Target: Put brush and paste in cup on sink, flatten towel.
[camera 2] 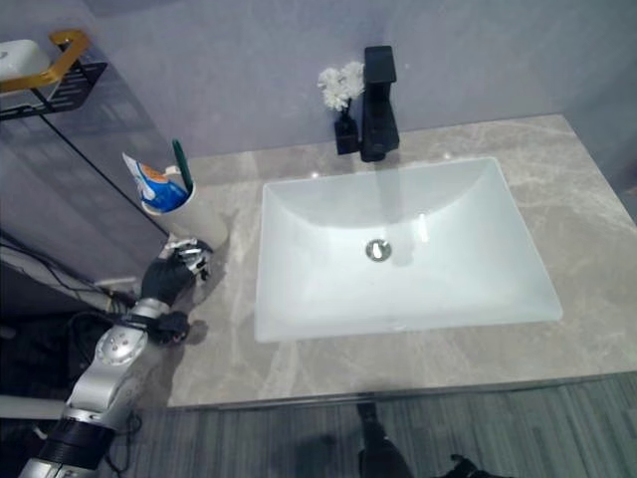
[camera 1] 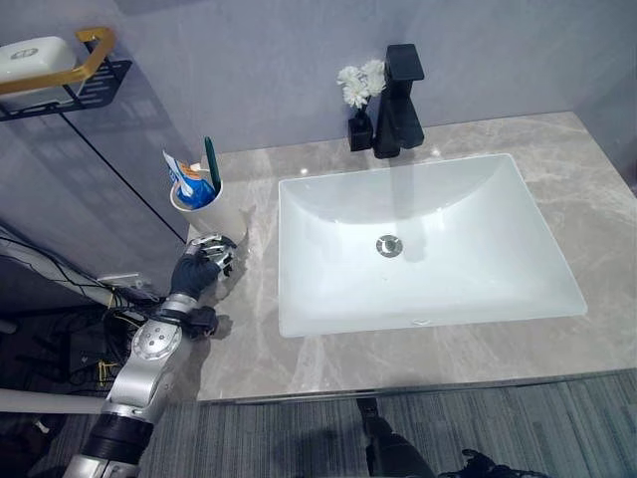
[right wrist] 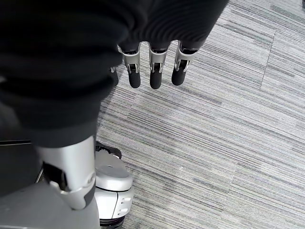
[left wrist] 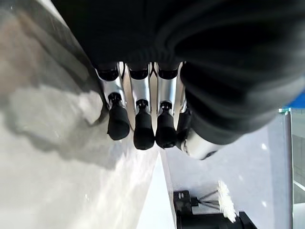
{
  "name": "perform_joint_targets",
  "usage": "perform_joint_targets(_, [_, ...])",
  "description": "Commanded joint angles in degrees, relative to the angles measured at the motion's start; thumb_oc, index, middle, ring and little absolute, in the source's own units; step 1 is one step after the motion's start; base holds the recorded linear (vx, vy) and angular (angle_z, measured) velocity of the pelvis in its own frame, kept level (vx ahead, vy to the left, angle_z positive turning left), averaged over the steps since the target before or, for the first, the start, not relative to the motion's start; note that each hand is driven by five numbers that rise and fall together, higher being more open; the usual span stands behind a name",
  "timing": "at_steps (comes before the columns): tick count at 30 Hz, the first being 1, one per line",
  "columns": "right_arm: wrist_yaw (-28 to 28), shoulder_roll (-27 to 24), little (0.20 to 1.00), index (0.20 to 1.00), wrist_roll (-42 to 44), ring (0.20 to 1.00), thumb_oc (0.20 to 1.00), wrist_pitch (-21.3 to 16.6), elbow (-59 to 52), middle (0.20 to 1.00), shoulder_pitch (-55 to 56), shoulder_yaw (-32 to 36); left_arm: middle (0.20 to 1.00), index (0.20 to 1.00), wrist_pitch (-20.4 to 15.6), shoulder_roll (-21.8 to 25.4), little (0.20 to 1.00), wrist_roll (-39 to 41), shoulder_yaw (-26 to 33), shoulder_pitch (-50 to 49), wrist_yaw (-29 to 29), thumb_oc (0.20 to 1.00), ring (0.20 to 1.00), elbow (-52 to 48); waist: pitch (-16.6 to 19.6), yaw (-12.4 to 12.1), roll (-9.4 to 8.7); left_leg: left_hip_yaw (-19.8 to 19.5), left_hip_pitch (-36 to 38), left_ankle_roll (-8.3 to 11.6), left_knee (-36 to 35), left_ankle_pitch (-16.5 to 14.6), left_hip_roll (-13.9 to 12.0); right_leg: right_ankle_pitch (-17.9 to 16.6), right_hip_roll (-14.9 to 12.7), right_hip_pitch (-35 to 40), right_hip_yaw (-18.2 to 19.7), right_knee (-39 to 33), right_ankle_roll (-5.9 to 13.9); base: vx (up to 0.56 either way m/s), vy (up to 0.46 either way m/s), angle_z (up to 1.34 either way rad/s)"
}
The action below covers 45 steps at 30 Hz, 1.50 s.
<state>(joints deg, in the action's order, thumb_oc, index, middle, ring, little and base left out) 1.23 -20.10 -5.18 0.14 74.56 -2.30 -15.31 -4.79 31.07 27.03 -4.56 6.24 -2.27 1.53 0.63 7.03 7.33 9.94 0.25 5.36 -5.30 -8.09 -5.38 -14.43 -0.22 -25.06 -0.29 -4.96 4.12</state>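
Note:
A white cup (camera 1: 217, 213) stands at the left end of the grey marble counter (camera 1: 582, 174). A blue and white toothpaste tube (camera 1: 185, 177) and a green toothbrush (camera 1: 212, 159) stick up out of it. My left hand (camera 1: 197, 267) rests on the counter just in front of the cup's base, near the counter's left edge. Its fingers (left wrist: 137, 128) are curled nearly shut and hold nothing; whether they touch the cup is unclear. My right hand (right wrist: 152, 71) hangs low over the striped floor with its fingers straight.
A white rectangular sink (camera 1: 299, 317) takes up the counter's middle, with a black faucet (camera 1: 399, 100) behind it. A small black vase of white flowers (camera 1: 359, 100) stands next to the faucet. A black and gold wall shelf (camera 1: 70, 80) holds a white soap dish at the upper left.

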Motion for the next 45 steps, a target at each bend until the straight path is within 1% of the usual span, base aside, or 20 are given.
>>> perform_joint_targets(1, [0.67, 0.97, 1.000, 1.000, 1.63, 1.000, 1.000, -0.21, -0.02, 1.000, 0.60, -0.76, 0.200, 0.200, -2.00, 2.16, 0.200, -1.15, 3.85, -0.08, -1.41, 0.200, 0.200, -1.27, -1.60, 0.40, -2.55, -1.43, 5.10, -0.35, 0.30, 2.66, 4.37, 1.43, -2.78, 1.63, 1.45, -0.04, 4.41, -0.01, 0.000, 0.03])
perform_joint_targets(9, [0.53, 0.76, 1.000, 1.000, 0.95, 1.000, 1.000, 0.01, 0.62, 1.000, 0.35, -1.11, 0.200, 0.200, -2.28, 2.54, 0.200, -0.35, 4.57, 0.96, -2.04, 0.200, 0.200, -0.76, -2.09, 0.51, -2.85, -1.22, 4.83, -0.41, 0.30, 2.22, 4.46, 1.03, -2.64, 0.78, 1.54, -0.03, 4.41, 0.00, 0.000, 0.00])
perform_joint_targets(14, [0.76, 0.31, 1.000, 1.000, 0.71, 1.000, 1.000, 0.17, -0.10, 1.000, 0.12, -1.74, 0.200, 0.200, -2.75, 2.95, 0.200, 0.58, 3.14, 6.03, -3.85, 0.200, 0.200, 2.63, -2.69, 1.20, -2.91, -1.00, 3.98, -0.29, 0.30, 2.11, 4.52, 0.63, -2.59, -0.60, 1.73, 0.05, 4.37, 0.00, -0.001, -0.01])
perform_joint_targets(23, [1.00, 0.40, 1.000, 1.000, 0.94, 1.000, 1.000, -0.03, -0.84, 1.000, -0.24, -2.58, 0.200, 0.200, -2.94, 3.02, 0.200, -1.59, 1.17, 11.32, -5.56, 0.200, 0.200, 6.84, -2.81, 1.86, -2.88, -0.70, 3.26, -0.21, 0.30, 1.95, 4.45, 0.38, -2.37, -1.77, 2.01, 0.22, 4.24, 0.00, -0.001, -0.01])
perform_joint_targets(27, [1.05, 0.30, 1.000, 1.000, 0.82, 1.000, 1.000, -0.09, -0.99, 1.000, -0.44, -2.95, 0.200, 0.200, -2.74, 3.34, 0.200, -2.79, 0.55, 14.11, -6.56, 0.200, 0.200, 10.53, -2.62, 2.38, -2.93, -0.57, 2.94, -0.10, 0.30, 1.94, 4.40, 0.26, -2.28, -2.51, 2.18, 0.22, 4.27, 0.00, 0.000, 0.00])
perform_joint_targets(29, [1.24, 0.36, 1.000, 1.000, 0.84, 1.000, 1.000, -0.11, -1.07, 1.000, -0.58, -3.17, 0.200, 0.200, -2.61, 3.26, 0.200, -3.37, -0.10, 16.70, -8.01, 0.200, 0.200, 14.30, -2.44, 2.86, -2.95, -0.41, 2.56, -0.01, 0.30, 1.92, 4.36, 0.20, -2.24, -2.96, 2.21, 0.25, 4.25, 0.01, -0.009, -0.04])
perform_joint_targets(33, [1.66, 0.24, 1.000, 1.000, 0.81, 1.000, 1.000, -0.14, -1.22, 1.000, -0.89, -3.25, 0.200, 0.200, -2.40, 3.39, 0.200, -4.05, -0.78, 20.32, -9.61, 0.200, 0.200, 18.45, -2.32, 3.50, -2.91, -0.18, 2.23, 0.17, 0.30, 2.09, 4.20, 0.10, -2.06, -3.56, 2.33, 0.29, 4.18, 0.00, -0.002, -0.01])
perform_joint_targets(37, [1.91, 0.24, 1.000, 1.000, 0.83, 1.000, 1.000, -0.12, -1.18, 1.000, -1.01, -3.28, 0.200, 0.200, -2.23, 3.22, 0.200, -4.64, -0.86, 21.47, -10.45, 0.200, 0.200, 20.10, -2.22, 3.78, -2.87, -0.22, 2.07, 0.19, 0.30, 2.03, 4.13, 0.06, -1.96, -3.87, 2.45, 0.38, 4.14, 0.01, -0.002, -0.04])
perform_joint_targets(41, [1.86, 0.04, 1.000, 1.000, 0.58, 1.000, 1.000, -0.10, -1.06, 1.000, -0.67, -3.62, 0.200, 0.200, -1.39, 4.11, 0.200, -6.66, -2.07, 23.97, -10.63, 0.200, 0.200, 22.77, -1.94, 4.29, -2.84, -0.05, 2.24, 0.33, 0.30, 1.87, 3.89, 0.16, -1.67, -4.05, 2.64, 0.41, 4.09, 0.01, -0.004, -0.06])
perform_joint_targets(45, [1.99, 0.04, 1.000, 1.000, 0.71, 1.000, 1.000, -0.21, -1.35, 1.000, -0.95, -3.97, 0.200, 0.200, -1.46, 4.85, 0.200, -6.65, -2.69, 26.00, -11.02, 0.200, 0.200, 25.62, -1.87, 4.52, -2.85, 0.26, 2.24, 0.47, 0.30, 1.86, 3.73, 0.15, -1.44, -4.34, 2.68, 0.44, 4.07, 0.00, 0.000, 0.00])
